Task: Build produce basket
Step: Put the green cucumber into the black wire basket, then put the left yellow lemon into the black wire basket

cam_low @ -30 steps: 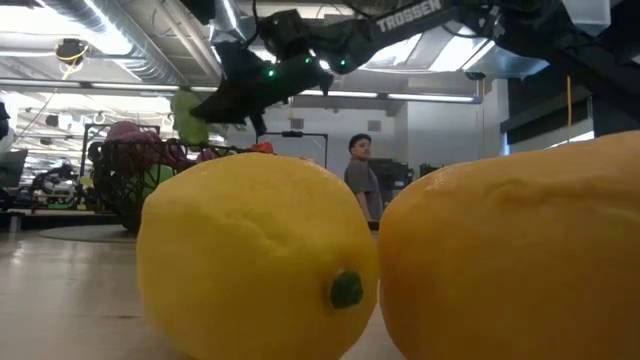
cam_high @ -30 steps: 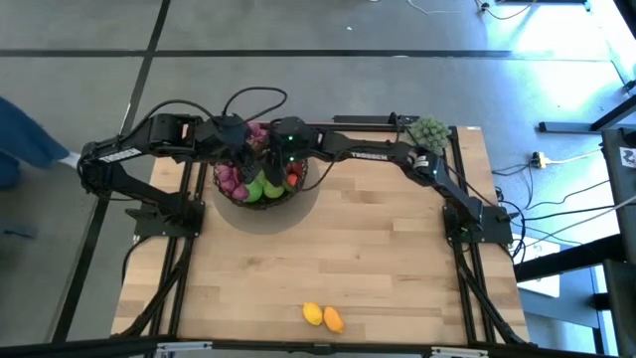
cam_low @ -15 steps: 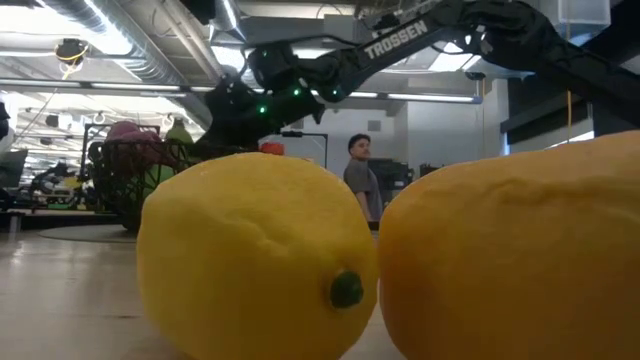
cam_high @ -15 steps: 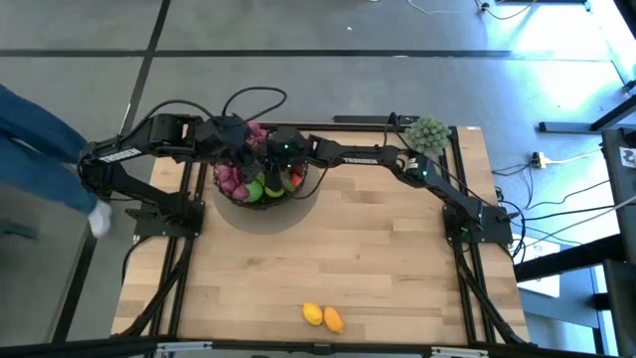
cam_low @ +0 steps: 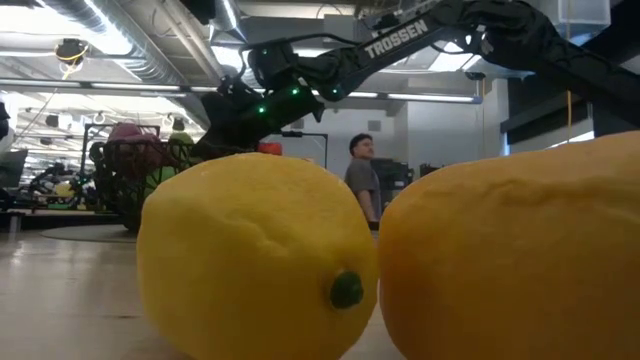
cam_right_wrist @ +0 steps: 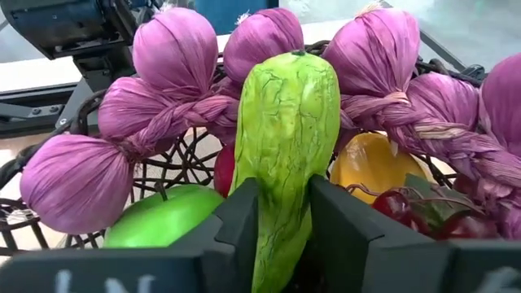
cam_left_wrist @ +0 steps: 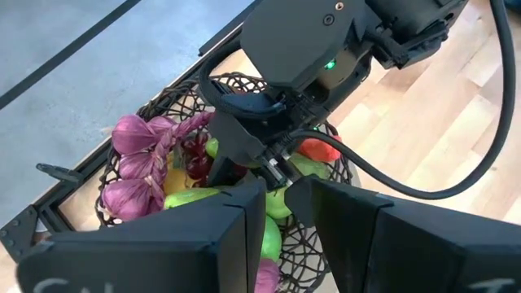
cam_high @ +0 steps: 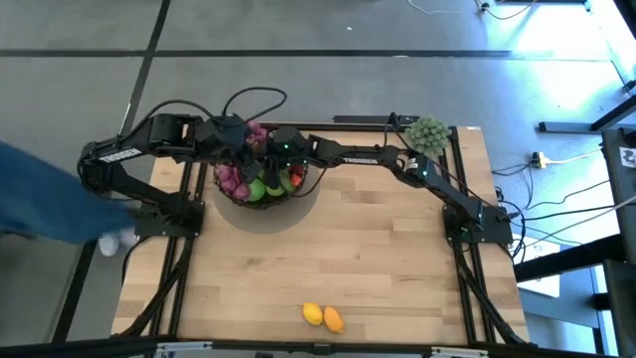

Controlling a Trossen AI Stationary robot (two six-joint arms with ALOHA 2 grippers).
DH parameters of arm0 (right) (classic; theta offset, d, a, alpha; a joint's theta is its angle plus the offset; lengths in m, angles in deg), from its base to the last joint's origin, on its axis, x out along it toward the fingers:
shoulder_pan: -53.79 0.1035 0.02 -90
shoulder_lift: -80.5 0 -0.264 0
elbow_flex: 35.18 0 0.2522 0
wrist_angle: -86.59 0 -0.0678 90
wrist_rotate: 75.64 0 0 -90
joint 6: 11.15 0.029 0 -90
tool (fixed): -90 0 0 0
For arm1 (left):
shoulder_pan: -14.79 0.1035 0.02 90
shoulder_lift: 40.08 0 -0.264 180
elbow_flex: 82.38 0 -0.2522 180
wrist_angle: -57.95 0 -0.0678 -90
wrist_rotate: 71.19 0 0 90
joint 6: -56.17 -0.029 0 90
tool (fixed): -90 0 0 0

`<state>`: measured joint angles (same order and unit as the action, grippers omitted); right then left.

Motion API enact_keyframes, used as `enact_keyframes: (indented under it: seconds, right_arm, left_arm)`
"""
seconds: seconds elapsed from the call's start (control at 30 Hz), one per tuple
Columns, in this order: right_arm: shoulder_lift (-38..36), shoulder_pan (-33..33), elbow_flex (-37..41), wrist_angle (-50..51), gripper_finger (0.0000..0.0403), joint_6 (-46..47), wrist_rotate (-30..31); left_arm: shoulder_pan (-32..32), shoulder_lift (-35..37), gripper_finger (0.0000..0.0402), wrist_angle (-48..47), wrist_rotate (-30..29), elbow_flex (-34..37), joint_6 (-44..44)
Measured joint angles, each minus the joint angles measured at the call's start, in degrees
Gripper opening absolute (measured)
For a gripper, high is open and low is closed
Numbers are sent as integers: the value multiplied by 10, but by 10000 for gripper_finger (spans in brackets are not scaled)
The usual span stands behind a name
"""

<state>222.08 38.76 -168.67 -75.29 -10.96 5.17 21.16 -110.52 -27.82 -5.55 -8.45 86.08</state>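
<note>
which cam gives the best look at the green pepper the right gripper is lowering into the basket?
Right wrist view: the green pepper fills the middle of the frame, upright between the right gripper fingers, inside the basket. Left wrist view catches only slivers of green behind that gripper. In the high and low views I cannot pick it out.

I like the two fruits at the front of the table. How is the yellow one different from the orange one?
The lemon is bright yellow; the orange fruit beside it is deeper orange. The lemon shows a small green stem dot; the orange fruit shows none. From above, the lemon lies left of the orange fruit. Both sit side by side on the wooden table, outside the basket.
</note>
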Motion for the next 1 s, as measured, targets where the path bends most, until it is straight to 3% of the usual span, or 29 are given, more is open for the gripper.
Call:
enact_keyframes:
  seconds: [0.2,0.5,0.8,1.0]
  right_arm:
    - [-2,6,0,3,134,-3,2]
    - [-33,6,-31,49,135,-41,-8]
    - [-53,27,-154,283,135,-110,-10]
    - [-108,47,-133,384,135,-115,-9]
  left_arm:
    - [0,0,90,0,0,0,0]
    - [-1,0,90,-26,3,0,20]
    - [-39,19,90,-24,2,0,18]
    - [-87,55,90,-24,-2,0,29]
